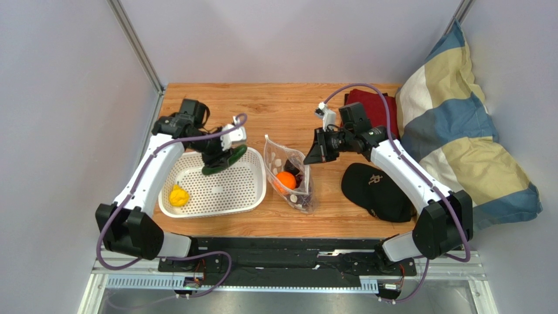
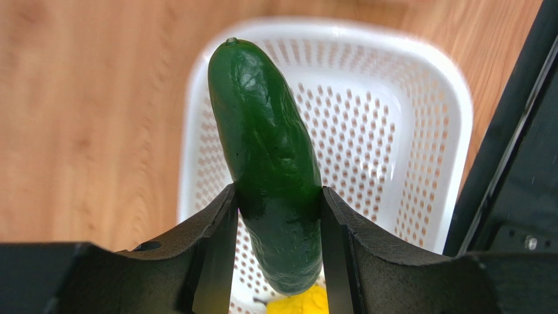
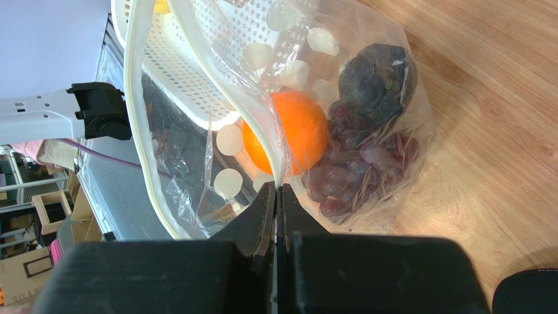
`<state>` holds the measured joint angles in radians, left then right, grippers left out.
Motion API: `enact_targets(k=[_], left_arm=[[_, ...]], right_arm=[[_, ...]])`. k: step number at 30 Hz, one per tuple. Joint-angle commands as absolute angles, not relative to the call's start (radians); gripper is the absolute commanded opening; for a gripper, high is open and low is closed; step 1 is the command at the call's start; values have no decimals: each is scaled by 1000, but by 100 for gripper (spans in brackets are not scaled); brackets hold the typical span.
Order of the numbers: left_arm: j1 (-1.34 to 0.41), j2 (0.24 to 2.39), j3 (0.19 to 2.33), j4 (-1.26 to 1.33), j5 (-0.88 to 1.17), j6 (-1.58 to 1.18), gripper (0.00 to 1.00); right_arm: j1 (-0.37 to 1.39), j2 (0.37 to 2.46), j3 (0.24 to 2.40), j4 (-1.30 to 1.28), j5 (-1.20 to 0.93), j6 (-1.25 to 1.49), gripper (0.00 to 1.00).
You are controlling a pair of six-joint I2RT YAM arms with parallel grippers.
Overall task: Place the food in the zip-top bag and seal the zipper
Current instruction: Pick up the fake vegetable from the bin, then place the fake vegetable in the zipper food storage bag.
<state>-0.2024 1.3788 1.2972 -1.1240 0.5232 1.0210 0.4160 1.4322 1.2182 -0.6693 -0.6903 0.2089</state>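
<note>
The left hand (image 2: pixel 276 203) was clamped around the cucumber (image 2: pixel 265 137), held above the white basket (image 1: pixel 257 190), where the yellow bell pepper lay at eight o'clock. At the basket's three o'clock, on the counter (image 1: pixel 281 108), the zip-top bag (image 1: pixel 278 157) gaped open. The right hand (image 3: pixel 277 193) pinched its mouth edge tight, with the orange (image 3: pixel 298 131), grape bunch (image 3: pixel 357 176) and purple fruit (image 3: pixel 376 78) already inside.

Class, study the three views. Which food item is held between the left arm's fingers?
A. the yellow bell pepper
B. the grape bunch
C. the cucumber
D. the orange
C: in the left wrist view the left fingers clamp the green cucumber above the white basket, while the orange and grapes lie inside the zip-top bag.
</note>
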Motion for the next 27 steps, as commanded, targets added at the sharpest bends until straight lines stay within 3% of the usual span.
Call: enact_targets(k=[1, 6, 10, 14, 18, 23, 26, 27], left_arm=[[-221, 1296, 1491, -1068, 802, 657, 0], [-406, 1208, 1468, -656, 662, 240, 0], [-555, 1141, 1286, -254, 566, 80, 0], [-710, 1224, 1275, -152, 577, 190, 0], [-732, 1264, 1201, -100, 667, 365, 0], [-733, 1295, 1202, -329, 715, 725, 0], [-729, 1293, 1221, -399, 657, 857, 18], [-727, 1292, 1221, -397, 634, 868, 33]], right_arm=[[410, 1434, 1253, -650, -704, 213, 0], [407, 1439, 1262, -647, -724, 230, 0], [407, 1439, 1261, -638, -739, 241, 0], [403, 1434, 1266, -640, -744, 239, 0], [397, 1424, 1269, -644, -752, 236, 0], [387, 1404, 1262, -663, -758, 222, 0], [385, 1393, 1255, -669, -765, 215, 0], [385, 1393, 1255, -669, -768, 215, 0]])
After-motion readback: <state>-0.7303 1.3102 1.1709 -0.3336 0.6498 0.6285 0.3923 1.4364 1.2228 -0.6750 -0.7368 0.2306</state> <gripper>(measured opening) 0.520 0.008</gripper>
